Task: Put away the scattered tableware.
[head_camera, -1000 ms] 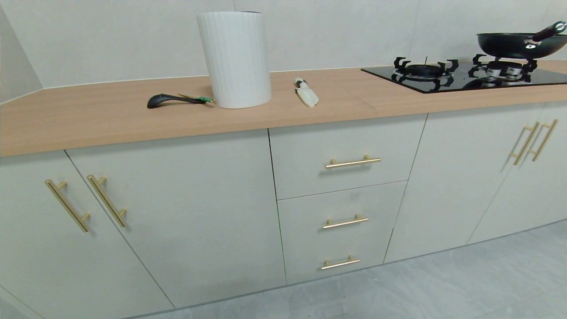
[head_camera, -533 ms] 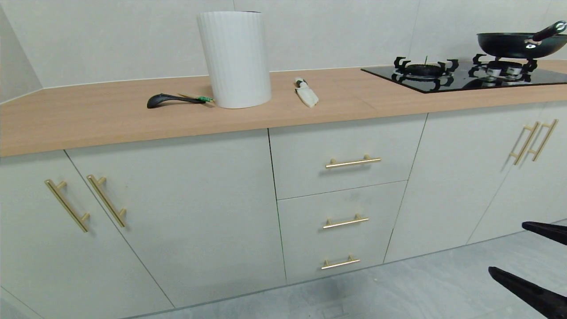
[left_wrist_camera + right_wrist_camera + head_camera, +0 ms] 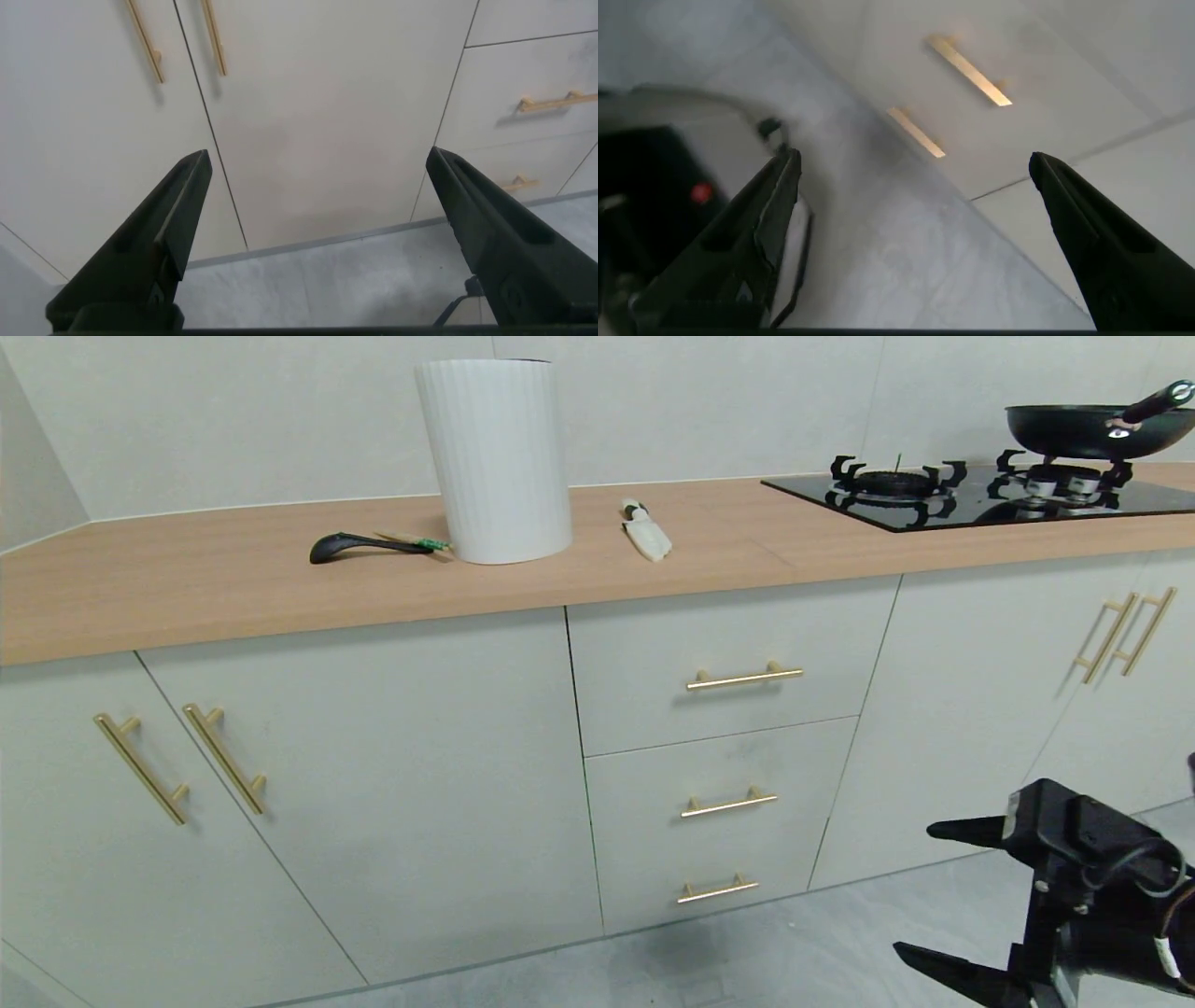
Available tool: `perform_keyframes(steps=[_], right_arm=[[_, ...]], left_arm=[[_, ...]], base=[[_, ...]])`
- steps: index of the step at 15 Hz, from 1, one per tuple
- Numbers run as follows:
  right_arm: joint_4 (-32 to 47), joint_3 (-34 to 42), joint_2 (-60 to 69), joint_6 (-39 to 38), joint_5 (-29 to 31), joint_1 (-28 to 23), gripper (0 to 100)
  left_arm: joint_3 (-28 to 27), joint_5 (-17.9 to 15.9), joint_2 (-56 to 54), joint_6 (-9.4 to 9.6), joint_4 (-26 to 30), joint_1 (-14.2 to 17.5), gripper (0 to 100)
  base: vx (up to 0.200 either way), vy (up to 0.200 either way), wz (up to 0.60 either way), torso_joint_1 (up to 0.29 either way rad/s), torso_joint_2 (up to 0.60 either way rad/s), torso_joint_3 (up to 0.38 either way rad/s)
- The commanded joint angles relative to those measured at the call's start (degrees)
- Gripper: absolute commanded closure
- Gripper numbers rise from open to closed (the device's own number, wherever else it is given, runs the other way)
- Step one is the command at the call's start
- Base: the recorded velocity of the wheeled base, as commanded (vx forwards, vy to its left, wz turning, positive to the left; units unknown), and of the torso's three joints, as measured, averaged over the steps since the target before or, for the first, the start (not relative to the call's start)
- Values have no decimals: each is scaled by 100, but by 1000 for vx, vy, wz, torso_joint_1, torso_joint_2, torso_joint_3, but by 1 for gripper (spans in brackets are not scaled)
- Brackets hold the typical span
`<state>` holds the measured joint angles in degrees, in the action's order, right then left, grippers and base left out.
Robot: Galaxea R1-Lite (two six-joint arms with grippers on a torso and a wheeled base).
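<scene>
Judging this the approach: my right gripper (image 3: 913,889) and left gripper (image 3: 318,163) hang spread, empty, below the white holder (image 3: 495,462); black spoon (image 3: 359,545) and white utensil (image 3: 646,534) flank it. Next, raise toward one.

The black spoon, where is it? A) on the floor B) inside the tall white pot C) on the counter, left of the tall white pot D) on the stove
C: the black spoon lies flat on the wooden counter, just left of the tall white pot.
</scene>
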<state>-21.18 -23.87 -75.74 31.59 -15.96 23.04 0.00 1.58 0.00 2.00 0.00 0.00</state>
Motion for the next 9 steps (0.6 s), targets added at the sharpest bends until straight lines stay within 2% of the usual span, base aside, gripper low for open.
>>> perform_keyframes(steps=[1,3,5,9], right_arm=[[-36,-30,-582,5,75,166,0],[-62,-92,-820,14,93,218,0],[-106,-223,-1118,14,216,500,0],[-159,-294,-1637,14,216,517,0]], left_arm=[[0,0,0,2,0,0,0],[0,-9,0,2,9,0,0],[0,-158,0,11,9,0,0],[0,-167,0,-68,-26,0,0]], base=[[0,0,0,0,0,0],[0,0,0,0,0,0],[0,0,0,0,0,0],[0,0,0,0,0,0]])
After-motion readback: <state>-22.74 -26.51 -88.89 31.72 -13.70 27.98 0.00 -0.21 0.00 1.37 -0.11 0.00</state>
